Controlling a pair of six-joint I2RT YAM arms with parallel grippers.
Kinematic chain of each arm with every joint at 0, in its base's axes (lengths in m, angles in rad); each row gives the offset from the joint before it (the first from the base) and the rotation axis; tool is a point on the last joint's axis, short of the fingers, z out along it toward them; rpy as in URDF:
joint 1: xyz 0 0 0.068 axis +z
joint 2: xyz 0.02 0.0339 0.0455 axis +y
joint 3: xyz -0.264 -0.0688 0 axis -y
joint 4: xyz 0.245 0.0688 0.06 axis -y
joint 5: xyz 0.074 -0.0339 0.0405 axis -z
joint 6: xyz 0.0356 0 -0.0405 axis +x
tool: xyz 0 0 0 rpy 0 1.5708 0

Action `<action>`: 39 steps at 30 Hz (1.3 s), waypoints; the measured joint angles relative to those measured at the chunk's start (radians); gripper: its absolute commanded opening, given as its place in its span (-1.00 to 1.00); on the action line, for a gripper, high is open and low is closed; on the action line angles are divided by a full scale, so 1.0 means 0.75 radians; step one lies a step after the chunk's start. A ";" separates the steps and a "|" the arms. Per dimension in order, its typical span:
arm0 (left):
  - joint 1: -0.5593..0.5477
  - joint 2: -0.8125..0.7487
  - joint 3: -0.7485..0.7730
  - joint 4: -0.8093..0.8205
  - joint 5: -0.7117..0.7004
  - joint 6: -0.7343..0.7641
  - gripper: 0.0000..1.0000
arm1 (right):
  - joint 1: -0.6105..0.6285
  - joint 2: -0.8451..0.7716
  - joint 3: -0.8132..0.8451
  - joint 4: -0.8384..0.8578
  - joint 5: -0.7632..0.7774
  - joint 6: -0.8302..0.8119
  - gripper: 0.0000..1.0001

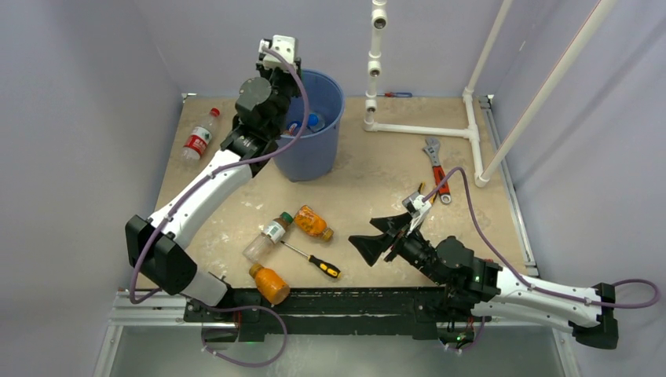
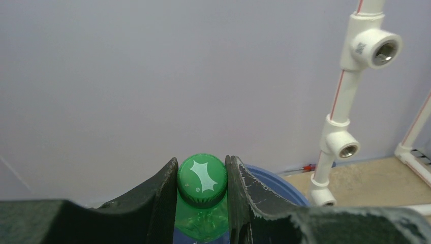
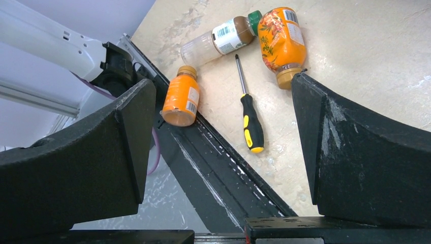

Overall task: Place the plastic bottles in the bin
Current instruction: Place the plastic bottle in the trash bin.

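Left wrist view: my left gripper (image 2: 202,170) is clenched on the green bottle (image 2: 201,213) at its cap, with the blue bin (image 2: 277,182) showing just behind and below it at lower centre. In the top view my right gripper (image 1: 367,236) gapes wide, holding nothing, right of centre, near an orange bottle (image 1: 312,222), a clear bottle (image 1: 265,238) and a screwdriver (image 1: 318,263).
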 measured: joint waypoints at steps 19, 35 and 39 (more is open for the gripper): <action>0.176 0.335 -0.014 -0.110 -0.010 -0.136 -1.00 | 0.000 -0.023 -0.001 0.008 0.006 0.000 0.94; 0.208 0.380 -0.034 0.011 0.051 -0.258 -1.00 | 0.000 -0.042 -0.009 -0.004 0.027 0.000 0.94; 0.209 0.349 -0.033 -0.010 0.105 -0.277 -1.00 | 0.000 -0.041 -0.013 -0.003 0.031 0.000 0.94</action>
